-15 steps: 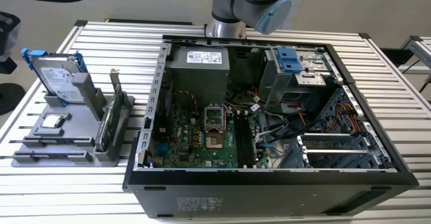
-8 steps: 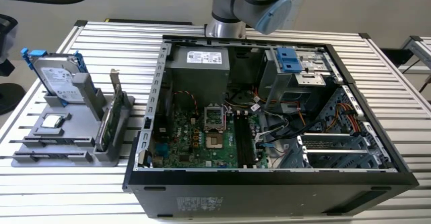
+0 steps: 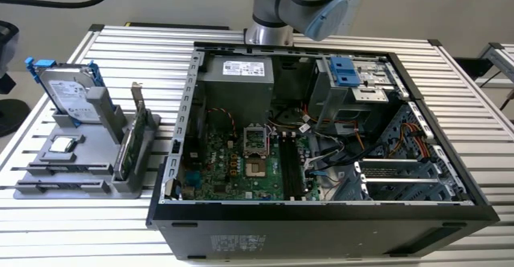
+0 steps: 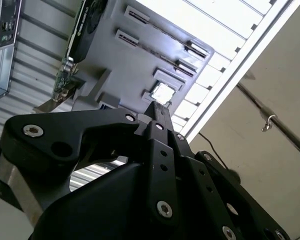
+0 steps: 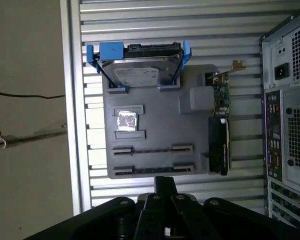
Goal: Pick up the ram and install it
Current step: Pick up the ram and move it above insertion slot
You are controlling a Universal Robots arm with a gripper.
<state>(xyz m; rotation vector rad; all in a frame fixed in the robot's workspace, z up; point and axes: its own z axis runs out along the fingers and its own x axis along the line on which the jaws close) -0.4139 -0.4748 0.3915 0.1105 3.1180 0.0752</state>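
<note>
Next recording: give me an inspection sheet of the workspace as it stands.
Surface: slatted metal table, carrying a grey holder and an open computer case.
Job's things: ram sticks lying in the holder's long slots, untouched.
Clutter: hard drive, expansion card and small chip, all in the same holder.
Grippers: gripper faces the holder, apart from it.
Cables: loose wires inside the case; black cable beyond the table.
Surroundings: second slatted table at the exterior view's right.
</note>
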